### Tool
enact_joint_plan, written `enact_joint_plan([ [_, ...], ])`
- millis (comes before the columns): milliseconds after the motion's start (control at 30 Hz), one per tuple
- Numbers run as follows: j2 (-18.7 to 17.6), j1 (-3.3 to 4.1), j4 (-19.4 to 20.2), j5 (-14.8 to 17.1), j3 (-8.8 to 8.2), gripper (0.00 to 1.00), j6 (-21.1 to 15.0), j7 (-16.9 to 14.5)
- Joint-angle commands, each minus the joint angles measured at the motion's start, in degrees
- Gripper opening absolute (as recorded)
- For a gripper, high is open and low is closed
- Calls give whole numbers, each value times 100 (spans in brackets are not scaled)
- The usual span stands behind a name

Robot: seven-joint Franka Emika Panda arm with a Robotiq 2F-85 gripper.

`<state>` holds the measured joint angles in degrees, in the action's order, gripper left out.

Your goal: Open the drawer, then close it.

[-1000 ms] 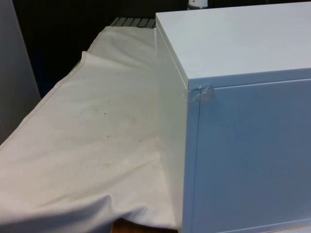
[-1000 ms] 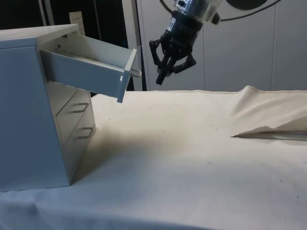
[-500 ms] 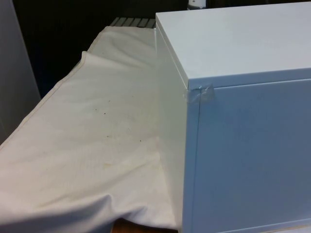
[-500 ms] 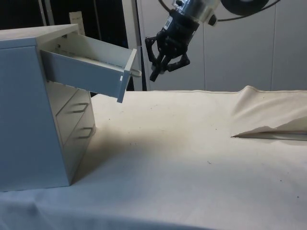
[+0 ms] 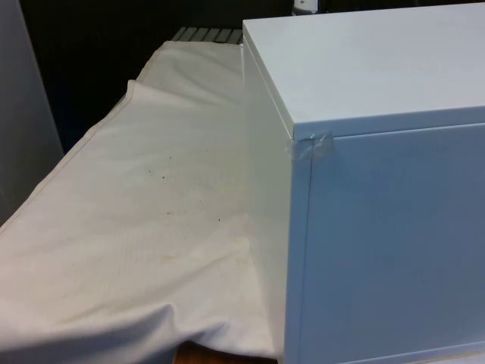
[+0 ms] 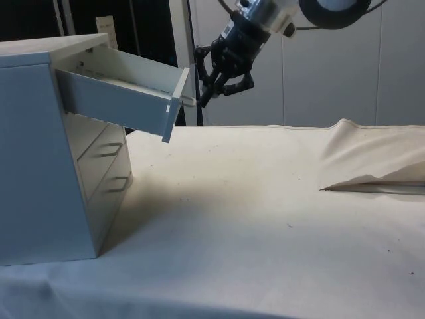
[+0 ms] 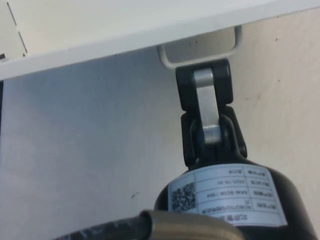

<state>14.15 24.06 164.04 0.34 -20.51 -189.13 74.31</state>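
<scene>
Top drawer (image 6: 123, 100) is pulled out; the gripper (image 6: 207, 95), jaws narrow, sits by its handle (image 6: 188, 101), ready to push.

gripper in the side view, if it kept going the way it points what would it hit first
Most likely the cloth-covered table: the gripper points down-left, passing below the handle of the open top drawer; the exact gap is unclear.

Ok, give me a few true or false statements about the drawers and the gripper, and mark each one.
1. The top drawer is pulled out and sags downward. True.
2. The gripper hangs close to the top drawer's handle. True.
3. The two lower drawers are pulled out too. False: both are shut.
4. A cup stands on the cloth. False: no cup is there.
</scene>
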Motion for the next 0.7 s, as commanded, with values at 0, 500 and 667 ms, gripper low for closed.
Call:
enact_joint_plan([
  [0,-109,-63,-57,17,23,0,-149,0],
  [500,-321,17,-332,92,-6,0,-223,80],
  [667,-338,29,-413,46,-11,0,-120,97],
])
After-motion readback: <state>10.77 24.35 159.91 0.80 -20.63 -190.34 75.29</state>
